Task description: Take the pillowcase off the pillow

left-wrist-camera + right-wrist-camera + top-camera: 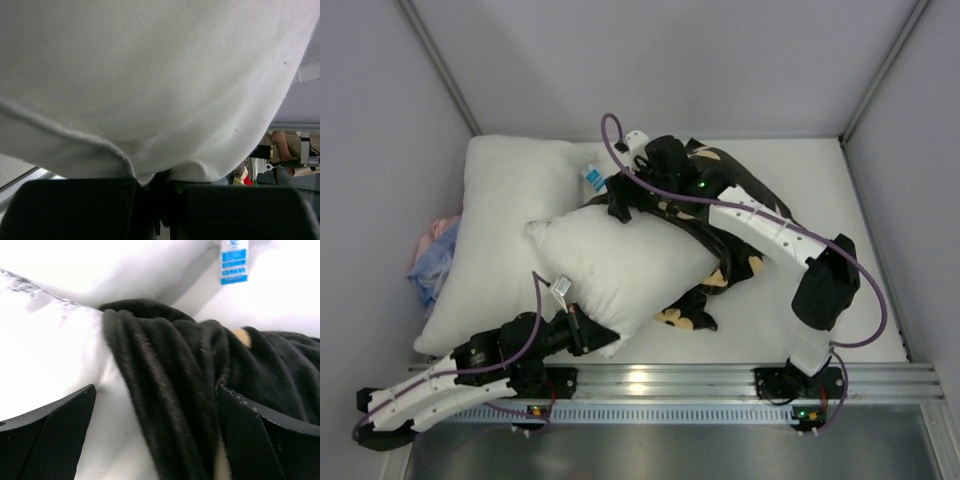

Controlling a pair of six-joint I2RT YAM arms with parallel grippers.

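Note:
The white pillow [620,270] lies slanted across the middle of the table. Its right end is still inside the black pillowcase [740,215], which is printed with tan shapes and bunched at the right. My left gripper [588,335] is shut on the pillow's near corner, and the white cloth [150,75] is pinched between my left gripper's [167,185] jaws. My right gripper [620,200] is open, its jaws wide astride the bunched black pillowcase edge [175,390] where it meets the pillow [50,355]. A blue-white tag [592,178] lies just beyond it and also shows in the right wrist view [234,260].
A second white pillow [505,230] lies along the left side, partly under the first. A pink-blue cloth bundle [432,255] sits against the left wall. Grey walls close in the left, back and right. A metal rail [670,385] runs along the near edge.

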